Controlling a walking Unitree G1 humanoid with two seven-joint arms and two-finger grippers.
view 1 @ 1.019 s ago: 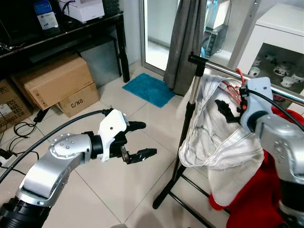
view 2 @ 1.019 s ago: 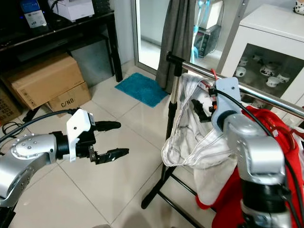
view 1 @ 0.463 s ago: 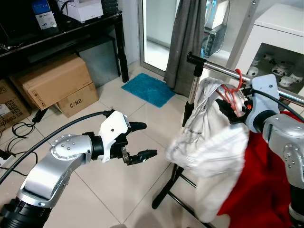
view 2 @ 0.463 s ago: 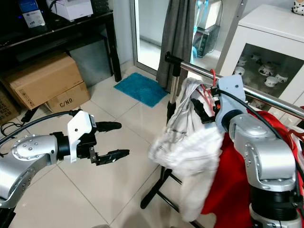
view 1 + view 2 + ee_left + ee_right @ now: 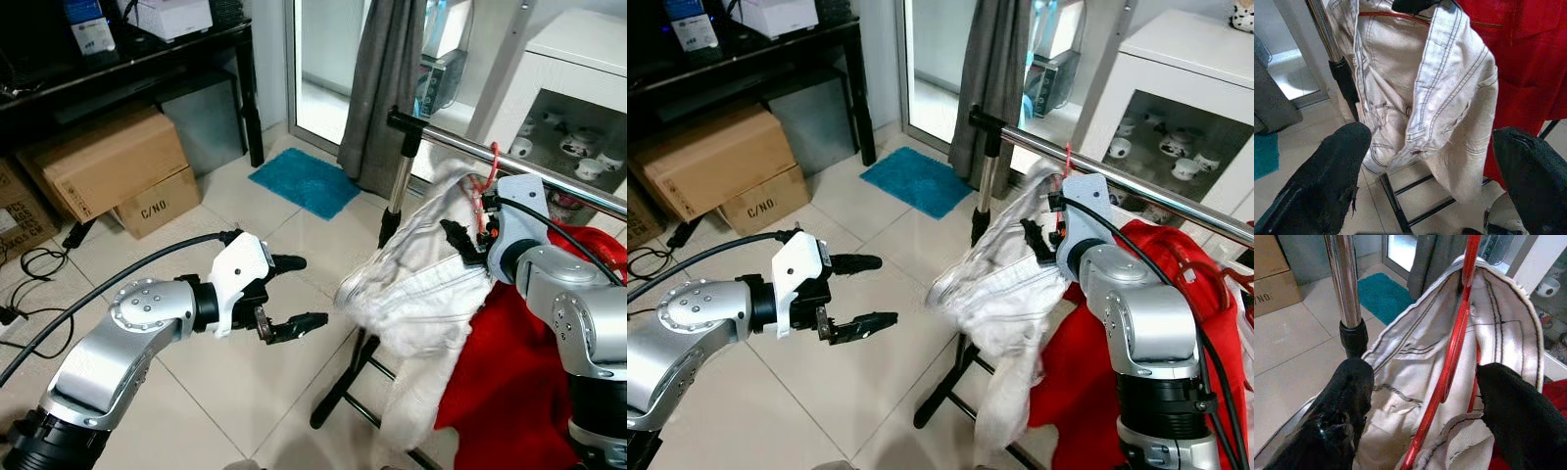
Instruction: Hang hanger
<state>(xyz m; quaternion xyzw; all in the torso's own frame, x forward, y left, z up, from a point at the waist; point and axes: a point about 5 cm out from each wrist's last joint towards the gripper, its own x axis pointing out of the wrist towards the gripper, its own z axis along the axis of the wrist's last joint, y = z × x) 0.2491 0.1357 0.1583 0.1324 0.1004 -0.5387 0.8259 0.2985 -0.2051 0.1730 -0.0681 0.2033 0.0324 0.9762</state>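
A red hanger [image 5: 1459, 333] carries a white garment [image 5: 421, 294], and its hook [image 5: 493, 157] sits over the chrome rail [image 5: 549, 176] of a clothes rack. My right gripper [image 5: 470, 235] is open just below the rail, its fingers [image 5: 1352, 396] standing either side of the hanger's neck without touching it. The garment flares out to the left of the rack post [image 5: 397, 196]. My left gripper [image 5: 312, 291] is open over the floor tiles, a short way left of the garment, facing it [image 5: 1449, 88].
A red garment [image 5: 519, 362] hangs on the rail to the right of the white one. The rack's black base bars [image 5: 343, 392] lie on the tiles. Cardboard boxes [image 5: 108, 162], a black desk [image 5: 127, 69], a blue mat [image 5: 304, 183], a grey curtain [image 5: 387, 88] and a white cabinet [image 5: 578, 108] stand around.
The white garment has swung from hanging straight down out to the left, toward my left gripper. My right gripper has dropped slightly below the rail. The left arm has barely moved.
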